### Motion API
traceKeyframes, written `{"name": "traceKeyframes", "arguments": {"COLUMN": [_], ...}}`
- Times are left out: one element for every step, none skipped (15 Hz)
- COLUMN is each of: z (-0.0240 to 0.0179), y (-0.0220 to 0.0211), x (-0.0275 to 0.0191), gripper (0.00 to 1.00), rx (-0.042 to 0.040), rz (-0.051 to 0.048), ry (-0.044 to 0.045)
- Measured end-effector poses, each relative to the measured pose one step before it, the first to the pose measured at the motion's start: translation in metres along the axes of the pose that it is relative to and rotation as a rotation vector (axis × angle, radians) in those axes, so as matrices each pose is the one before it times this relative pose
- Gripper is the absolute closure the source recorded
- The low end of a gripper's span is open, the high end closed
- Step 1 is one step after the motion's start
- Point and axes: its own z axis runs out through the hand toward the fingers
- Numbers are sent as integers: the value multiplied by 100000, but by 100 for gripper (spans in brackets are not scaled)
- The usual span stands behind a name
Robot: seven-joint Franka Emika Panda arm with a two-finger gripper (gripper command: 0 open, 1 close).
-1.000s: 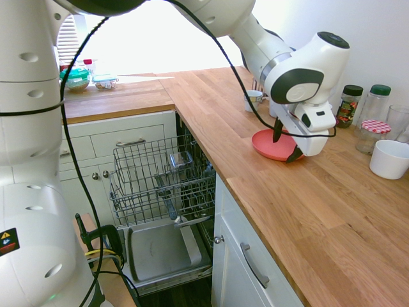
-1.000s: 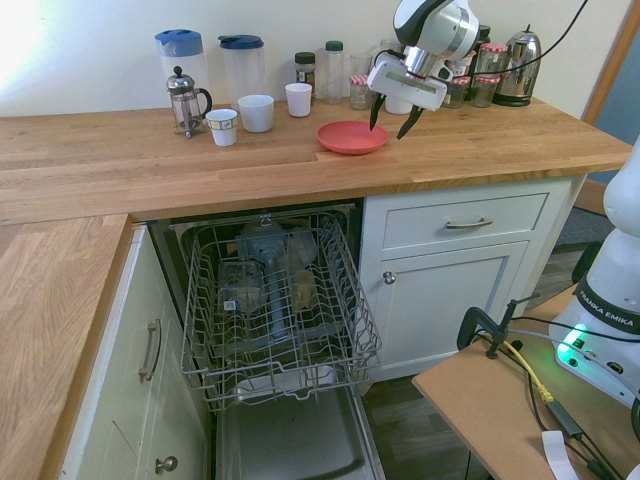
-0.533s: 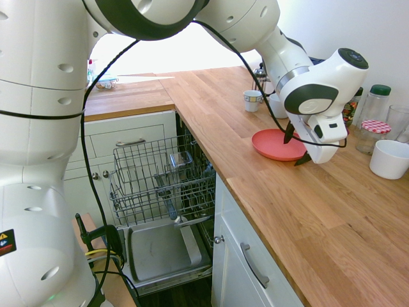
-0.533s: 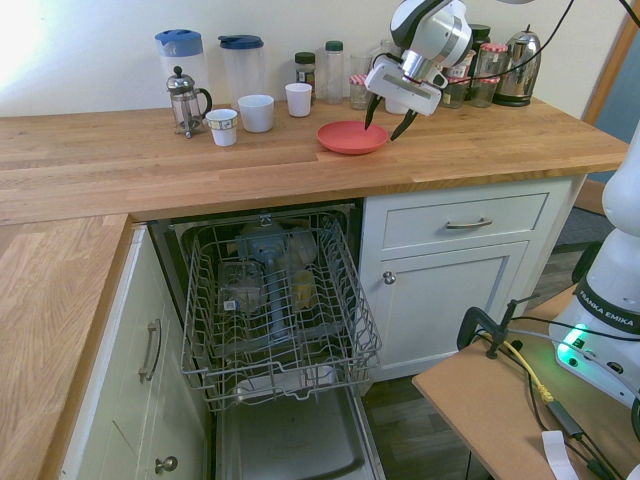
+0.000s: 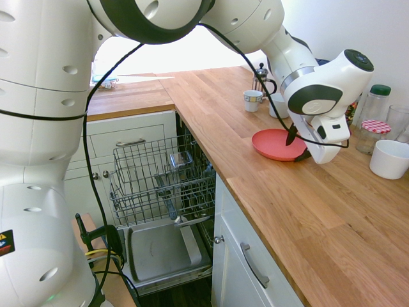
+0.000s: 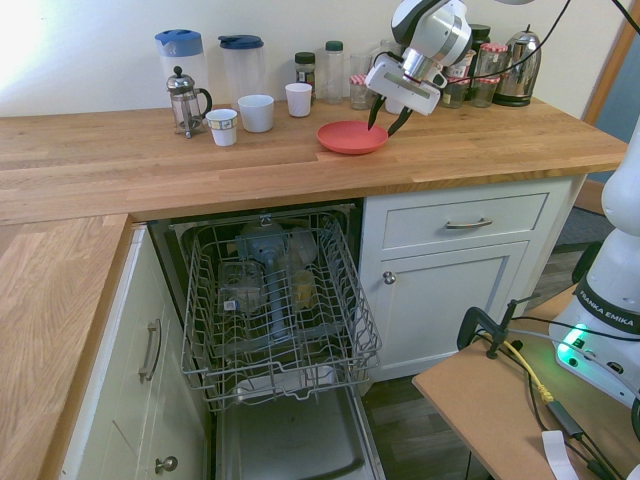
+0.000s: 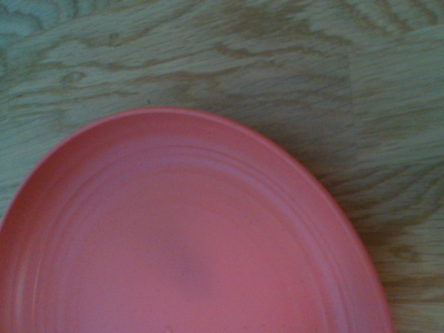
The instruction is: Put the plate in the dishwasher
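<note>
The coral-red plate [image 5: 273, 144] [image 6: 350, 137] lies flat on the wooden counter, and it fills most of the wrist view [image 7: 180, 236]. My gripper [image 5: 298, 146] [image 6: 384, 117] hangs open well above the plate's rim, one dark finger over the plate and the other beside its edge. Nothing is held between the fingers. Under the counter the dishwasher [image 5: 160, 192] [image 6: 275, 300] stands open, its wire rack pulled out over the lowered grey door panel [image 5: 163, 246].
A white bowl [image 5: 390, 158], glass jars [image 5: 374, 131], mugs [image 6: 256, 112], a French press [image 6: 184, 100], pitchers and a kettle [image 6: 518, 66] line the counter behind the plate. The rack holds a few glasses. White cabinet drawers [image 6: 465, 225] flank the dishwasher.
The gripper has shifted a little toward the jars and lowered closer to the plate's rim. The plate has stayed where it was.
</note>
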Motion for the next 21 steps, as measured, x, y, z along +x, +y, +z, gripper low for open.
{"name": "traceKeyframes", "arguments": {"z": [101,183,247,307,254,119,28,-22,-2,-29,-57,-133,-226,-516,-901,-1277,-1454,-1827,-1829,-1799,-1840], "y": [10,-34,-41,29,71,64,4,-24,-6,-5,-20,-24,-19,-186,-362,-517,-609,-849,-971,-1205,-1489], "x": [72,84,106,126,89,17,-2,8,-1,37,62,131,118,-44,-196,-437,-707,-1211,-1702,-2179,-2682], "gripper": [100,100,100,100,100,100,100,100,100,100,100,100,100,100,100,100,100,100,100,100,100], "rx": [-161,-222,-314,-306,-302,-211,55,233,187,229,327,524,583,1047,1406,1750,1968,2157,1766,814,186], "rz": [-288,-281,-390,-409,-223,-98,-257,-695,-855,-1106,-1230,-1095,-1250,-1708,-1800,-2467,-3438,-4746,-5395,-5794,-6690], "ry": [-129,-246,-338,-248,-306,-452,-319,-143,-132,112,394,736,519,702,1080,1144,1382,1603,2421,3047,3273]}}
